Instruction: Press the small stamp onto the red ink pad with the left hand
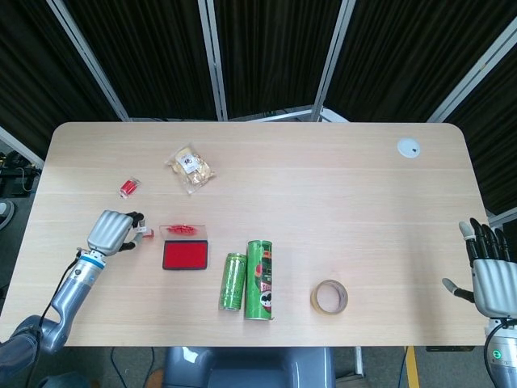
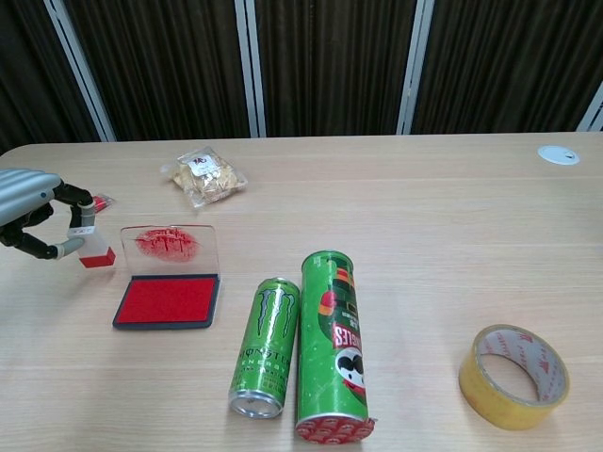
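My left hand [image 1: 111, 231] [image 2: 26, 209] hangs at the table's left side and pinches the small stamp [image 2: 92, 249] [image 1: 145, 234], a clear block with a red base, between thumb and finger. The stamp is in the air, just left of the red ink pad [image 2: 167, 299] [image 1: 185, 255]. The pad lies open, its clear lid [image 2: 170, 244] standing upright at the back with red smears on it. My right hand [image 1: 491, 273] rests open at the table's far right edge, seen only in the head view.
A green drink can [image 2: 266, 345] and a taller green snack tube [image 2: 333, 343] lie side by side right of the pad. A yellow tape roll [image 2: 514, 376] sits front right. A snack bag [image 2: 203, 174], a small red packet [image 1: 128, 187] and a white disc [image 2: 559, 154] lie further back.
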